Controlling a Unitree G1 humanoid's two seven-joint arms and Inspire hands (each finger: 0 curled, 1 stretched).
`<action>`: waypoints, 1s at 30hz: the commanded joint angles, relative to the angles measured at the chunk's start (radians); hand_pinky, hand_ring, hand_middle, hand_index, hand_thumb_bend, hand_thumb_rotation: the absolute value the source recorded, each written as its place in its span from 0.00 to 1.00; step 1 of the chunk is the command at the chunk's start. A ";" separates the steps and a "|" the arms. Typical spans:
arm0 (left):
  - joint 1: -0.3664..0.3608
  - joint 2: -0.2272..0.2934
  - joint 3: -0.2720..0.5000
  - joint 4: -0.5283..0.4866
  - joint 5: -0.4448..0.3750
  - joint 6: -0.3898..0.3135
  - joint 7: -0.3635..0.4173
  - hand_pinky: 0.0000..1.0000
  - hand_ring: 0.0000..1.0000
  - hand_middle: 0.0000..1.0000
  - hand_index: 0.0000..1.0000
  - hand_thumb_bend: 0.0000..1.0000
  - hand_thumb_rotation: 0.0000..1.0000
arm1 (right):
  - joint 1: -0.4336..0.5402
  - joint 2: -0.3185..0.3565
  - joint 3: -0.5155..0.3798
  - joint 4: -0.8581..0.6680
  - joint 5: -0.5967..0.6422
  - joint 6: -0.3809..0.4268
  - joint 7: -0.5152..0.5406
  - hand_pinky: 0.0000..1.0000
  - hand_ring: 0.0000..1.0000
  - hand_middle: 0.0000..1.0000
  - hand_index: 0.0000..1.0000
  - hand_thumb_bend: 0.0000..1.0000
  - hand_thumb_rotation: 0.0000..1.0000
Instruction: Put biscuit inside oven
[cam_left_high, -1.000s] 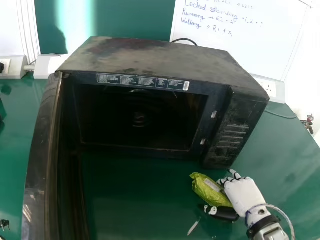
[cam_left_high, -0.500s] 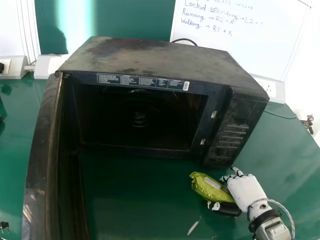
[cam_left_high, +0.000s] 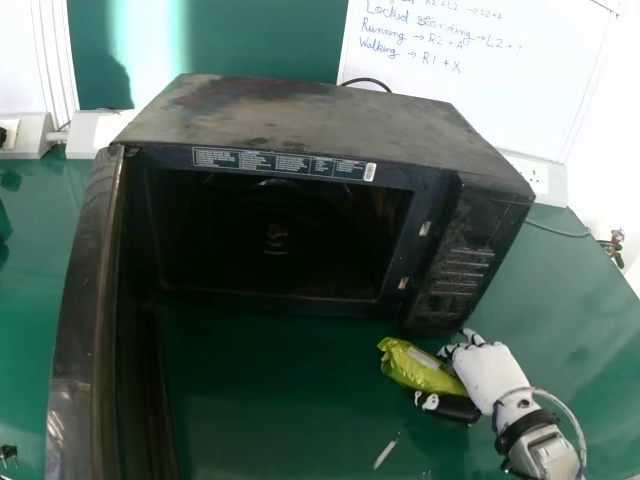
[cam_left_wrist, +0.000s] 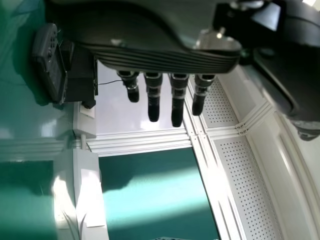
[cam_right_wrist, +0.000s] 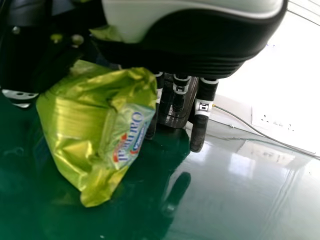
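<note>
Though looking ready, with oven (cam_left_high: 310, 112) door (cam_left_high: 75, 330) open at left, gotta get biscuit packet (cam_left_high: 412, 366) inside from near right, by right hand (cam_left_high: 488, 375) with straightish, spread fingers (cam_right_wrist: 199, 131); same on left hand (cam_left_wrist: 165, 57).

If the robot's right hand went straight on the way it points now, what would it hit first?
Probably the oven, near its lower right front corner, going by the head view. How far ahead of the right hand it stands is unclear.

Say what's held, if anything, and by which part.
One end of the biscuit packet sits between the thumb and fingers of the right hand; grip cannot be confirmed.
</note>
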 joint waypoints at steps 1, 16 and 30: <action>0.011 0.000 0.007 -0.006 0.002 -0.010 -0.001 0.95 0.92 0.91 0.98 0.95 1.00 | 0.008 -0.001 0.025 0.020 0.009 0.005 0.026 0.47 0.62 0.71 0.71 0.90 0.37; 0.015 -0.010 0.005 -0.016 0.016 -0.013 0.005 0.96 0.91 0.91 0.97 0.96 1.00 | -0.003 0.002 0.043 0.045 0.096 0.004 0.025 0.21 0.33 0.45 0.59 0.87 0.20; 0.023 -0.007 0.008 -0.029 0.010 -0.006 0.002 0.96 0.92 0.91 0.97 0.96 1.00 | -0.008 0.006 0.058 0.028 0.109 0.028 0.025 0.20 0.31 0.43 0.59 0.85 0.18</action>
